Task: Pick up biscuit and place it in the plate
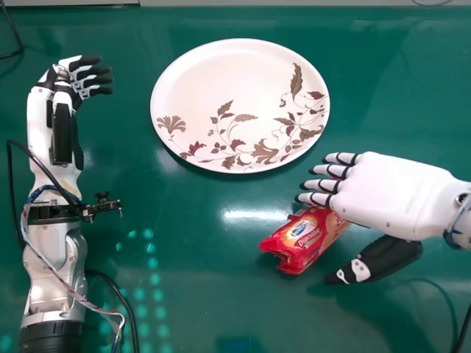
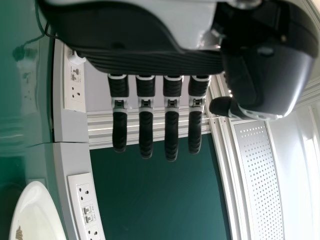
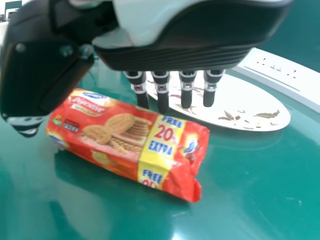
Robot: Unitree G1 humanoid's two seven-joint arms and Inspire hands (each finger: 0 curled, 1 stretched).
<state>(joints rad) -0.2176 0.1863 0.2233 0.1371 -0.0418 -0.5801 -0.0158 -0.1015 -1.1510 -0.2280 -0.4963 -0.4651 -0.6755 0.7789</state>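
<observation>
Right hand [image 1: 390,191] is nearest the camera, coming in from the right side of the head view, back of the hand up. Fingers [image 3: 161,89] straight, slightly spread; thumb [image 1: 379,259] held well away from them. Nothing pinched.

Biscuit [image 1: 303,241], a red packet, lies on the table [image 1: 202,294], on the thumb side of the right hand and towards the robot's left. One end runs in under the hand; the other sticks out clear of the fingertips. Contact between fingers and packet: cannot tell.

Long axis: slantwise, from the robot's near left to its far right. It crosses the line of the fingers at an angle rather than lying square to them. Seen from above, the packet's covered end sits between fingers and thumb.

Plate [image 1: 239,81] is beyond the packet, away from the robot and a little to its left; packet and plate apart.

Left hand [image 1: 94,79] is at the left side of the head view, fingers extended, well apart from the packet. Right is clearly the nearer one.

Assessment: grasp stage, no lift made. Next move probably needs the right hand lowered, then thumb closed against fingers across the packet's width. Risk: an off-angle squeeze could swivel the packet or catch only its end.
</observation>
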